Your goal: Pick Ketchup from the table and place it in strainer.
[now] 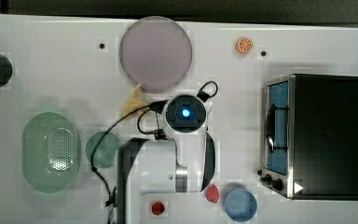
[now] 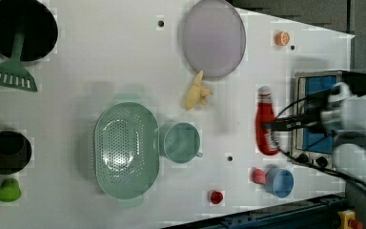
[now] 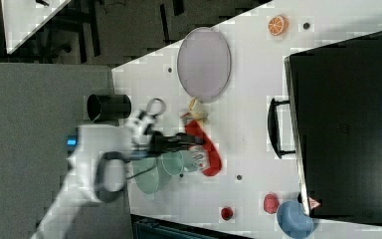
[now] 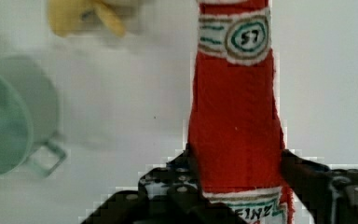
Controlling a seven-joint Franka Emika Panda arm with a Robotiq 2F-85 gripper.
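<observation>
- Top view: ketchup is hidden under the arm, whose wrist hangs over the middle of the tabletop (image 1: 51, 60). The strainer (image 1: 51, 151) sits near the top view's left edge with the green mug (image 1: 103, 149) just beside it, and the toaster oven (image 1: 314, 135) stands by the top view's right edge. The basin is wide and open, so it should be a forgiving target.
- Left view: the ketchup (image 2: 266, 123) is held well above the tabletop, pale cap toward the far edge, beside the oven. The pincer (image 2: 274, 126) reaches across its lower body. The strainer (image 2: 126, 150) is well apart, beyond the mug, toward the left view's left.
- Right view: the ketchup (image 3: 205, 148) is held up near the yellow toy (image 3: 196, 113), with the pincer (image 3: 191, 141) over its middle. It looks slim and probably light.
- Wrist view: the pincer (image 4: 235, 175) has a finger on each side of the ketchup (image 4: 235, 126), touching or nearly touching its red body just above the printed label; I judge it pinching the bottle.
  - The surface looks fuzzy and stitched, so it is likely soft, squashable, not slippery and not fragile.
  - The hold sits low on the body, so the long neck end may droop while lifted; a hold nearer the middle would balance better.
</observation>
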